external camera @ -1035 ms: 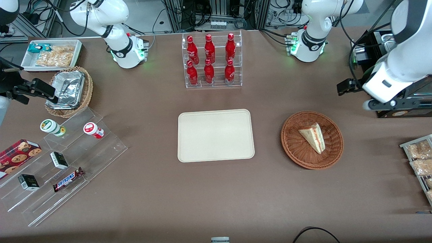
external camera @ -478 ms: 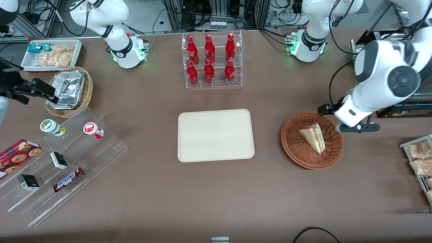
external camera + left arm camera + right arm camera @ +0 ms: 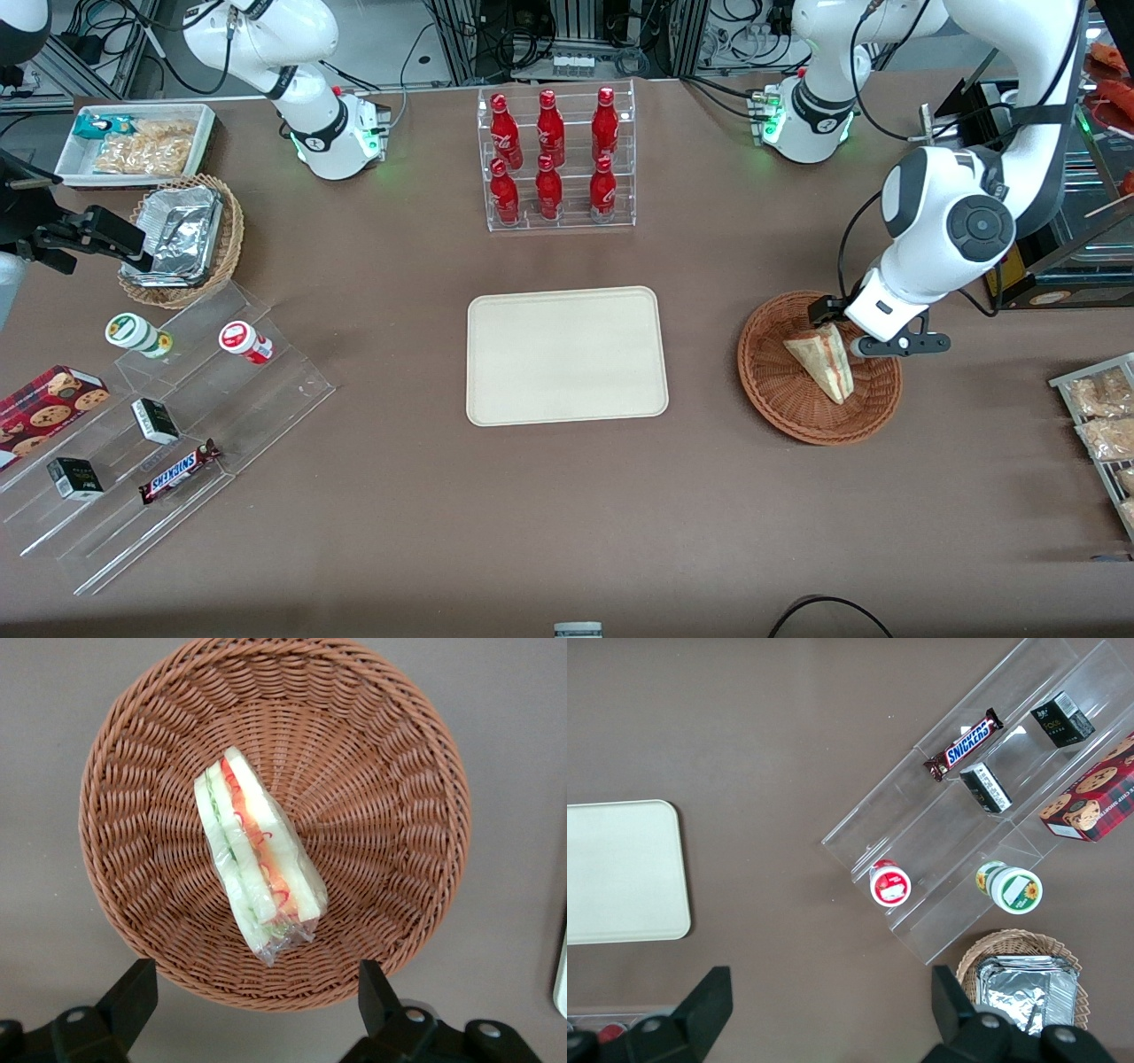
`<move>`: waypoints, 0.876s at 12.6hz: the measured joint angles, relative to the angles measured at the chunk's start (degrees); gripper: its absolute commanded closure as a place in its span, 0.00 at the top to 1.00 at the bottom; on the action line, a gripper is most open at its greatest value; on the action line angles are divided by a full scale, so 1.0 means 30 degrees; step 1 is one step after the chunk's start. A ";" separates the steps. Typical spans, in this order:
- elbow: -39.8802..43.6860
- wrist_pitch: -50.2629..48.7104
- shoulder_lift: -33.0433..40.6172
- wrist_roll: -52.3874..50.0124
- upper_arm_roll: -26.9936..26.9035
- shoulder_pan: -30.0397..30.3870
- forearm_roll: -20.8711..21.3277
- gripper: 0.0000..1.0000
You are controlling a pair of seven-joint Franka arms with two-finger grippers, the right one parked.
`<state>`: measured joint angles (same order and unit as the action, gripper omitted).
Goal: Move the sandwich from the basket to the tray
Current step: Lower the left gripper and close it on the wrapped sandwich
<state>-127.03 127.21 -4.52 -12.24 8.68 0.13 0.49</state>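
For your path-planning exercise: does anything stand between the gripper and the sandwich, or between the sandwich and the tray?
Nothing visible does. The open gripper hovers over the sandwich in the basket; only bare table separates the basket from the tray.

The basket (image 3: pixel 819 368) is reddish-brown woven wicker. In it the sandwich (image 3: pixel 257 850) shows pale beige bread with red and green filling stripes under clear wrap. The tray (image 3: pixel 567 355) is plain cream-beige. The gripper (image 3: pixel 252 1010), above the basket's rim with black fingers spread, sits at the tray's 3 o'clock. The table (image 3: pixel 532 514) is brown.
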 measured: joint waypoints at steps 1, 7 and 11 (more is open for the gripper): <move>-0.0029 0.0068 0.0001 -0.0591 -0.0003 0.0001 0.0000 1.00; -0.1188 0.2348 -0.0198 -0.6958 -0.0007 0.0000 -0.0004 1.00; -0.1380 0.3792 -0.1198 -1.1334 0.0018 -0.0052 0.0002 1.00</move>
<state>-131.17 138.59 -8.12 -46.24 8.74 -0.02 0.49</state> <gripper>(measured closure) 0.000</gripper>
